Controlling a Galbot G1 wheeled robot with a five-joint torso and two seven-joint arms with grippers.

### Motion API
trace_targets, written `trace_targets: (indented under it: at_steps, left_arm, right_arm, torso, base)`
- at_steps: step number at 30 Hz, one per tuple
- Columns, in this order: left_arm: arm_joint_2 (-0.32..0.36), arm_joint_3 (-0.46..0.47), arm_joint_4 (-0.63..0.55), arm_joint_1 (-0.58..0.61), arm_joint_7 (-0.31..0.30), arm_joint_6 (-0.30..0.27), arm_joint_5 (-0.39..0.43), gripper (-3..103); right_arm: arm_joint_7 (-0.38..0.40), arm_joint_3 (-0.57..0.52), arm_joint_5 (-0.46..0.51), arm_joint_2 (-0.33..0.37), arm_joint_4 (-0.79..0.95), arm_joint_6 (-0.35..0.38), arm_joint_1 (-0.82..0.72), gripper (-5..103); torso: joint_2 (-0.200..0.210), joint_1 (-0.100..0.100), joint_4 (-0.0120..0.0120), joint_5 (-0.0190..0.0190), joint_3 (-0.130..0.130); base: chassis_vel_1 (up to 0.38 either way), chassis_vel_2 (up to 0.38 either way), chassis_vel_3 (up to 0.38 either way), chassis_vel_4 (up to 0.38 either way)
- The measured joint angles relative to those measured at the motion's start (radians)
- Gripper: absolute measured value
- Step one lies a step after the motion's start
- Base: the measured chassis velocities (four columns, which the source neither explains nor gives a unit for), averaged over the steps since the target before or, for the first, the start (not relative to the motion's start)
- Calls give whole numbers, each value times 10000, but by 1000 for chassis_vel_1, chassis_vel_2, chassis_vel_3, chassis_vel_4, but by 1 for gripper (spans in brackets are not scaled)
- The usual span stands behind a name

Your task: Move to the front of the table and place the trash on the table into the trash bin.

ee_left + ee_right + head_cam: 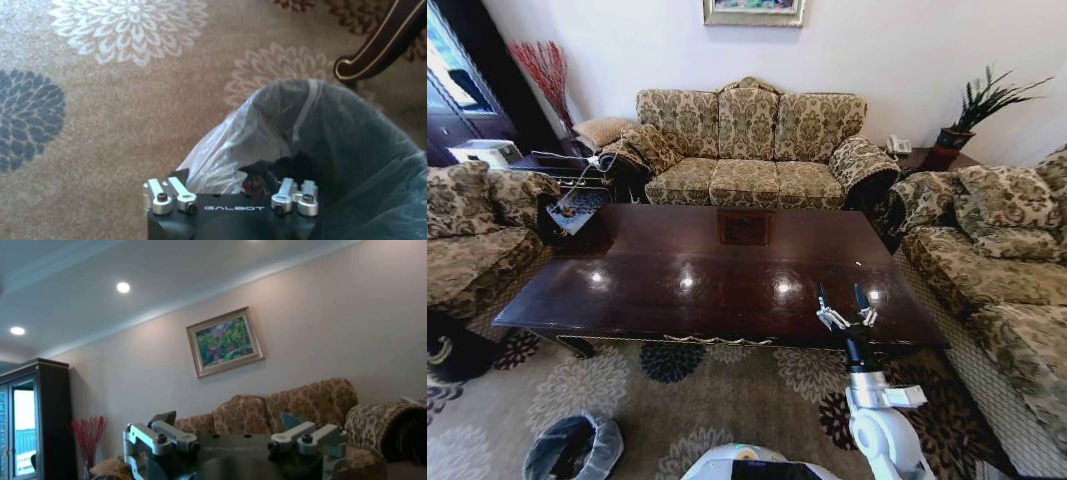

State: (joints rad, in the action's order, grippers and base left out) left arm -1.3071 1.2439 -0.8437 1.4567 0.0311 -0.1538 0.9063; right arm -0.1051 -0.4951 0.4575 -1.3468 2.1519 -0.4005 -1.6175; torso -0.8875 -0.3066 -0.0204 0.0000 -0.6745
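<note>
The table [677, 270] lies straight ahead, its glossy dark top showing lamp reflections and a small whitish scrap at the right. The trash bin [574, 447], with its whitish bag folded over the rim, stands on the carpet at the near left. In the left wrist view my left gripper [233, 185] hangs open right above the trash bin [320, 130]; something dark with a red spot lies inside, too dim to name. My right gripper [842, 298] stands upright and open over the table's near right edge, empty; in the right wrist view the right gripper [227, 419] points toward the far wall.
A patterned sofa [747, 150] stands behind the table, with armchairs at the left [477, 235] and the right [997, 260]. A cluttered side table [567, 175] sits at the back left. A carved table leg [380, 45] stands close to the bin on the flowered carpet [727, 385].
</note>
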Motion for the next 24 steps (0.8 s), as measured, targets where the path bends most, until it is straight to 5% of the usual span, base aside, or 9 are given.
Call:
trace_targets:
  at_steps: [6, 14, 21, 24]
  left_arm:
    - [-247, 131, -895, 487, 204, -112, 374, 97]
    - [-440, 392, -2181, 1018, 96, 272, 569, 100]
    - [-656, 641, -2563, 1254, -626, 287, 845, 100]
    - [-697, 836, -2315, 1109, -1472, 787, 1071, 100]
  right_arm:
    - [-104, -35, 161, 7, -4, -244, -197, 100]
    - [-154, -203, 310, 159, 134, -388, -353, 100]
    - [-148, -154, 180, 62, 310, -384, -421, 100]
    - [-117, -156, 116, 20, 422, -383, -470, 100]
  torso:
    - [0, 0, -1, 1, 0]
    - [0, 0, 1, 2, 0]
    - [0, 0, 0, 1, 0]
    - [0, 0, -3, -5, 0]
  base:
    - [0, 0, 0, 0]
    - [0, 0, 0, 0]
    - [0, 0, 0, 0]
    - [0, 0, 0, 0]
